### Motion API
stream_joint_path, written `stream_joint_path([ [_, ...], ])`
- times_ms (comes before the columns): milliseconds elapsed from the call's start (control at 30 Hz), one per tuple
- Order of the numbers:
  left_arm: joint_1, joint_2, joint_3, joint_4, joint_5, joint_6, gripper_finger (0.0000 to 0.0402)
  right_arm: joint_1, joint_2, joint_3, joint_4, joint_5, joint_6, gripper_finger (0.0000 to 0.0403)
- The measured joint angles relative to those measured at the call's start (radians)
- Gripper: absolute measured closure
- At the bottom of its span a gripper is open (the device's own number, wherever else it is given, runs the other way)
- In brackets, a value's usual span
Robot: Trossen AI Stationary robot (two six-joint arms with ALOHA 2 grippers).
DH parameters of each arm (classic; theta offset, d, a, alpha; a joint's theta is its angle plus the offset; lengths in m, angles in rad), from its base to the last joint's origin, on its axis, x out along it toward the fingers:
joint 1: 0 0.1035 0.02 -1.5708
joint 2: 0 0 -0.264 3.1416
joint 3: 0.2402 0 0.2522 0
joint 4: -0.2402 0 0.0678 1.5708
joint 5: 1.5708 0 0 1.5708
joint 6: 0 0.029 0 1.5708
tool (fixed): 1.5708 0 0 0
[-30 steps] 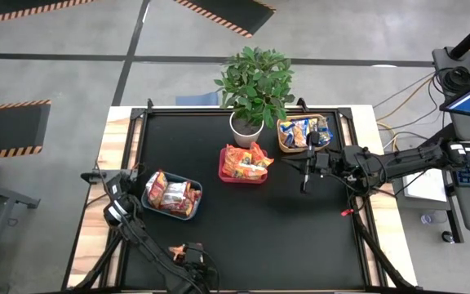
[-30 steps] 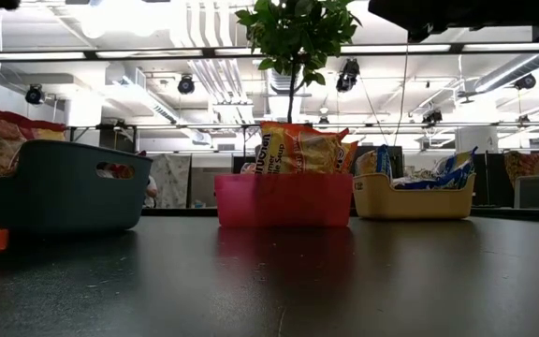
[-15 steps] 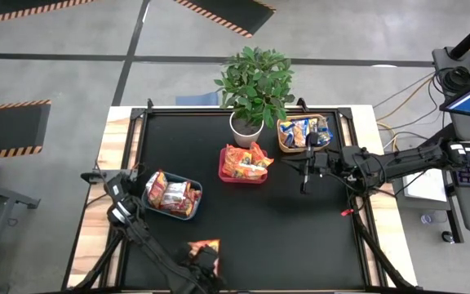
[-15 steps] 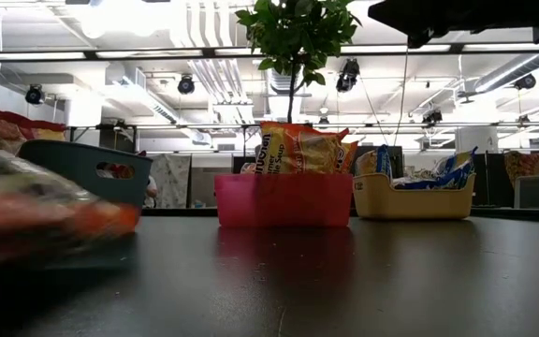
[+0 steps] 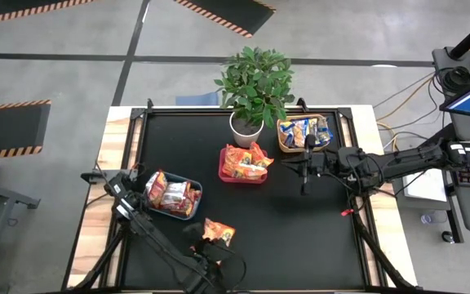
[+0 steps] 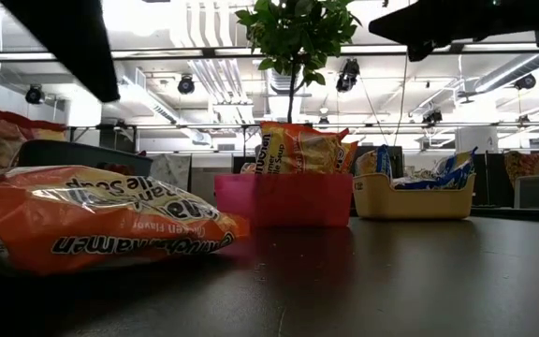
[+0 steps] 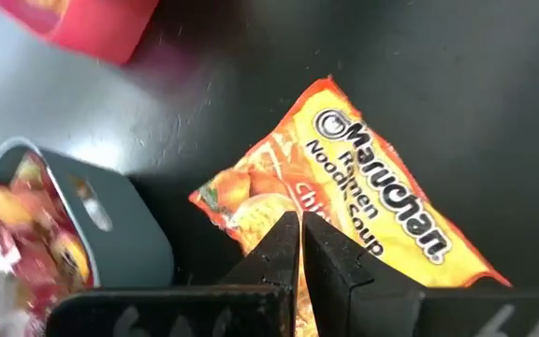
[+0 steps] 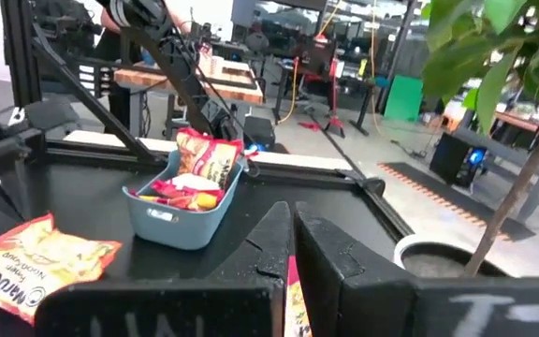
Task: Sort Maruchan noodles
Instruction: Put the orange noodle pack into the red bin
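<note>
An orange Maruchan noodles packet [image 5: 219,233] lies flat on the black table, close to the near edge; it also shows in the low view [image 6: 101,220]. My left gripper [image 7: 299,217] is shut, and its tips stand over the packet's edge that faces the arm [image 5: 205,242]. My right gripper [image 5: 304,175] is shut with nothing in it and hangs above the table between the red bin [image 5: 223,173] and the tan bin [image 5: 281,145]. More packets fill the grey-blue bin [image 5: 172,194], the red bin and the tan bin. My left gripper's shut fingertips [image 7: 284,234] stand over the orange packet's edge [image 7: 241,220]. The fingers hide the spot, and I cannot tell whether they touch the packet. The packet lies flat on the table.
A potted plant [image 5: 255,82] stands at the far middle behind the red bin. The grey-blue bin sits just left of and beyond the loose packet. Bare black table stretches across the near right half. Table frame rails run along both sides.
The orange packet has travelled from the near left toward the table's right and far side. It showed as a blur in the low view half a second ago and now lies flat and still. My left gripper has gone the same way.
</note>
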Motion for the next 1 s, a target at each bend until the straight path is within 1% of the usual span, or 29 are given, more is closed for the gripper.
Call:
stream_joint_path([
  [100, -0.012, 0.000, 0.034, -0.016, 0.003, 0.085, 0.0401, 0.000, 0.000, 0.000, -0.020, -0.007, 0.072, 0.0394],
  [167, -0.035, -0.002, 0.045, -0.032, 0.014, 0.142, 0.0401, 0.000, 0.000, 0.000, -0.030, -0.050, 0.129, 0.0394],
  [267, -0.082, -0.002, 0.039, -0.043, 0.025, 0.166, 0.0401, 0.000, 0.001, 0.026, -0.068, -0.128, 0.201, 0.0394],
  [367, -0.109, -0.002, 0.007, -0.038, 0.025, 0.149, 0.0401, 0.005, 0.002, 0.049, -0.078, -0.176, 0.267, 0.0394],
  [500, -0.112, -0.003, -0.068, -0.021, 0.024, 0.131, 0.0402, 0.032, 0.007, 0.054, -0.091, -0.183, 0.295, 0.0394],
  [600, -0.109, -0.007, -0.119, 0.052, 0.025, 0.160, 0.0402, 0.053, 0.008, 0.054, -0.089, -0.184, 0.295, 0.0394],
  [700, -0.103, -0.011, -0.149, 0.122, 0.025, 0.210, 0.0402, 0.066, 0.008, 0.054, -0.089, -0.183, 0.295, 0.0394],
  [867, -0.101, -0.045, -0.182, 0.131, 0.023, 0.224, 0.0402, 0.068, 0.008, 0.054, -0.093, -0.176, 0.296, 0.0394],
  [933, -0.101, -0.071, -0.189, 0.116, 0.002, 0.235, 0.0402, 0.068, 0.008, 0.054, -0.100, -0.176, 0.297, 0.0394],
  [1000, -0.102, -0.109, -0.205, 0.116, -0.051, 0.236, 0.0402, 0.068, 0.008, 0.054, -0.104, -0.176, 0.297, 0.0394],
])
